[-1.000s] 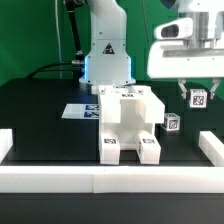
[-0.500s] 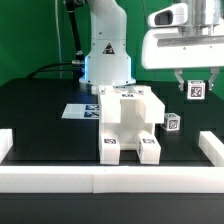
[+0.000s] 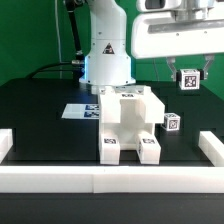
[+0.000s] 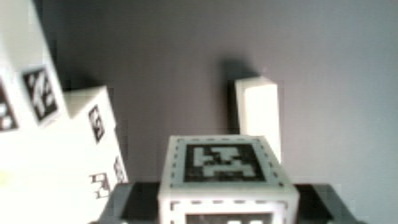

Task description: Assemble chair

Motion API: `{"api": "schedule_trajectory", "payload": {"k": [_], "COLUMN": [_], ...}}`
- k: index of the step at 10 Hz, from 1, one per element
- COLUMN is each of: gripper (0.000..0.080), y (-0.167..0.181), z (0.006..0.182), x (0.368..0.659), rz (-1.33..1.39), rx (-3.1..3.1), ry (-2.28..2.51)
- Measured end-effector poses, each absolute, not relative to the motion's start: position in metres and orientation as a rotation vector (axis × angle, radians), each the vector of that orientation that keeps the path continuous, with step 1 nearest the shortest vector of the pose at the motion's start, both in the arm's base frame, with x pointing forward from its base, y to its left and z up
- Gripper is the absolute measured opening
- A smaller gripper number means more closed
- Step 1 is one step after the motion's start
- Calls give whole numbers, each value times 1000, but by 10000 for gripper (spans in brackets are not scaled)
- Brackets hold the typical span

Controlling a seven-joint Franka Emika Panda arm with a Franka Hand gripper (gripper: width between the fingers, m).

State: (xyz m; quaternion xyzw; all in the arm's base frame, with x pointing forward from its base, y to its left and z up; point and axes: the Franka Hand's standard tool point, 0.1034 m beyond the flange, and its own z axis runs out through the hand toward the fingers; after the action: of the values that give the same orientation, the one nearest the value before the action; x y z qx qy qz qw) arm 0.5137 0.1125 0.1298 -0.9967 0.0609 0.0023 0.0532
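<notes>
One blocky white tagged chair (image 3: 128, 120) at center; two tagged cubes: loose cube (image 3: 173, 123) on the bench (image 3: 40, 120), held cube (image 3: 187, 83) clamped in the gripper (image 3: 187, 77), upper right.

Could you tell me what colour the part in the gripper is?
The part is white with a black-and-white tag; clearest in wrist view.

green backdrop (image 3: 30, 35) | black table (image 3: 40, 120) | white border wall (image 3: 110, 180) along table edge
</notes>
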Motion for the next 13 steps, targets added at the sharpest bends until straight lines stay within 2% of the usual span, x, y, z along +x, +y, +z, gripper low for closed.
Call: {"api": "schedule_trajectory", "payload": {"k": [4,6,8,13], "gripper": [287,287,287,287], "y": [111,76,59,61], "z": [128,140,144,142], "x": [513,522,525,524], "rz": [4,-22,-43,-38], "rx": [-3032,-3050,-3054,-3054], "ry": [183,33,1,4]}}
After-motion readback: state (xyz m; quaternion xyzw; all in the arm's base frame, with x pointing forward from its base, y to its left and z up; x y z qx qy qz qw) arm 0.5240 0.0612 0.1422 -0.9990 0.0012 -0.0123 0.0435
